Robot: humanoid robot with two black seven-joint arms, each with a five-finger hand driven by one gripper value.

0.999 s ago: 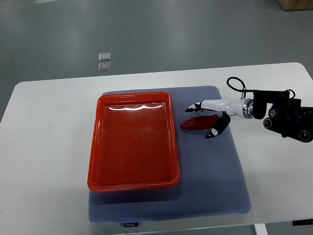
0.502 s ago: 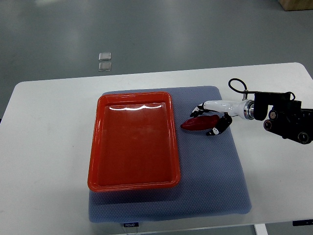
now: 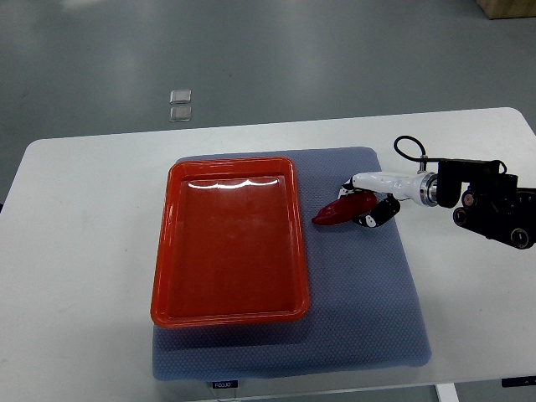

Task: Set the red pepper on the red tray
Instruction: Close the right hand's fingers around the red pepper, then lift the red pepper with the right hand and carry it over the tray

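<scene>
Surface [image 3: 92,251]: white, rounded corners, seen from steeply above; grey floor beyond its far edge.

Mat [image 3: 368,310]: blue-grey, textured fabric, lying flat across the middle of the surface; a small label shows on its near edge.

Red tray [image 3: 159,276]: rectangular, shallow, glossy, raised rim; rests on the left half of the mat, long side running away from the camera. Interior bare. Overhead light reflects along its far inner wall.

Red pepper [image 3: 333,213]: elongated, dark red, tapering toward the lower left; located on the mat just right of the tray's upper right part, apart from the rim. Its thicker end lies inside the hand. Whether it rests on the mat or is raised slightly cannot be told.

Right hand [image 3: 366,206]: white with black fingertips, on a black arm entering from the picture's right edge, a black cable looping above the wrist. Fingers curled around the right end of the pepper, closed on it from both sides.

Two small clear squares [image 3: 179,105]: on the floor beyond the surface, one just behind the other, well apart from everything else.
</scene>
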